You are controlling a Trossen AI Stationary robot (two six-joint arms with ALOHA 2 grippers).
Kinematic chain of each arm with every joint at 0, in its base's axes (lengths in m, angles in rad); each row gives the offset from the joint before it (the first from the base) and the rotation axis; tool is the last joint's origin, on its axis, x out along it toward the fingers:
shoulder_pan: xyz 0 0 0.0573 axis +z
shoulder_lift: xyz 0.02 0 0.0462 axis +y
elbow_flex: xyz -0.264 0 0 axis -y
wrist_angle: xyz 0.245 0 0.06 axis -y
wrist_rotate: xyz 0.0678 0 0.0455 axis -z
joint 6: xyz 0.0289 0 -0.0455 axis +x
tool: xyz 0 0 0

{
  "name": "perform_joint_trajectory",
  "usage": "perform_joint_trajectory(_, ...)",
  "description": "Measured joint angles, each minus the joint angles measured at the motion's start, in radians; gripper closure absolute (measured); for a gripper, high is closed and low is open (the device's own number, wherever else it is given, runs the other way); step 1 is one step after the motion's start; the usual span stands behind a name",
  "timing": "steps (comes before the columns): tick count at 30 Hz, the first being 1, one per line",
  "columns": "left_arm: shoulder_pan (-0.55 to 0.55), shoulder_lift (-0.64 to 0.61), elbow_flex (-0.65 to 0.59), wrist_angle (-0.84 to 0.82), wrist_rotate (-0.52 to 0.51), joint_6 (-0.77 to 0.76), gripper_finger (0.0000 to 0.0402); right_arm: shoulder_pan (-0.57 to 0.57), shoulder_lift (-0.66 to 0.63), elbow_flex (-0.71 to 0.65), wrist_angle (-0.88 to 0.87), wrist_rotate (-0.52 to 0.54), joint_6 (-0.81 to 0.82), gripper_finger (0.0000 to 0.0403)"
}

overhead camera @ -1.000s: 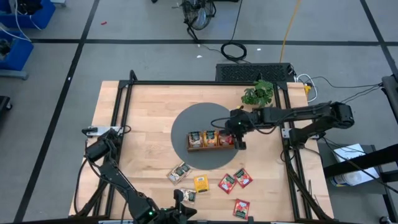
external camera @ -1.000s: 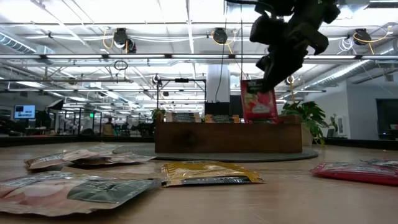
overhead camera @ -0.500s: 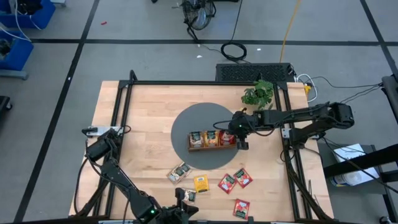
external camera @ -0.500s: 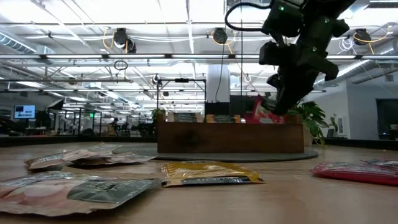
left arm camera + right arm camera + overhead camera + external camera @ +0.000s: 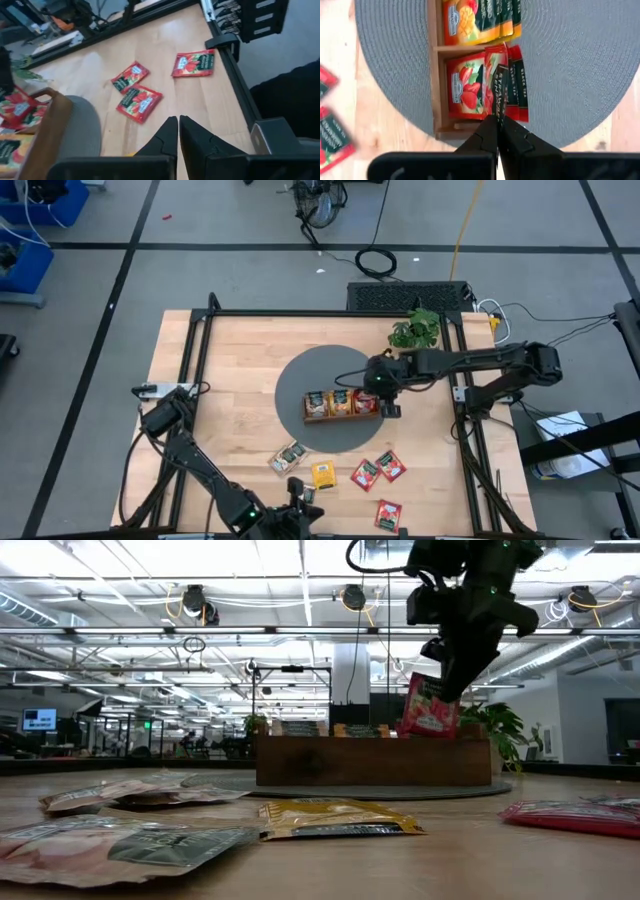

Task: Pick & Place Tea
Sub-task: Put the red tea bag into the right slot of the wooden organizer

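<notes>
Tea sachets, going left to right for you: the left gripper (image 5: 178,131) hangs at the near edge of the table, fingers pinched together with nothing between them, near the pale tan flat sachets (image 5: 289,457). Next comes an orange-yellow flat sachet (image 5: 323,475), then three loose red flat sachets with dark green labels (image 5: 378,469) on the bare wood.

Further back, the long brown wooden three-compartment tray (image 5: 307,418) sits on the round grey woven mat (image 5: 300,375). Your right gripper (image 5: 498,131) is over the tray's right-hand end, clamped on one red sachet (image 5: 431,706).

What's changed: half a second ago that sachet was sunk low and tilted behind the tray wall; now it's higher again and leaning, still in the fingers. So I'd say the drop hasn't landed yet, and it may need another go at seating it.

From overhead the arm hides the sachet completely. The right wrist view shows it edge-on above the red compartment (image 5: 465,87), which already holds strawberry sachets. Only the table-level view shows how high it stands above the tray.
</notes>
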Motion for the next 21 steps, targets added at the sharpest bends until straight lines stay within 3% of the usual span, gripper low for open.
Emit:
perform_joint_trajectory(6, 0.012, 0.000, 0.000, 0.001, 0.054, 0.001, 0.0397, 0.021, 0.095, 0.083, -0.080, 0.000, -0.017, 0.0403)
perform_joint_trajectory(14, 0.009, 0.000, 0.000, -0.004, 0.057, 0.003, 0.0367, 0.038, 0.164, 0.095, -0.079, -0.001, -0.024, 0.0403)
perform_joint_trajectory(21, 0.009, 0.000, 0.000, -0.007, 0.057, 0.005, 0.0372, 0.038, 0.184, 0.094, -0.062, -0.001, -0.037, 0.0403)
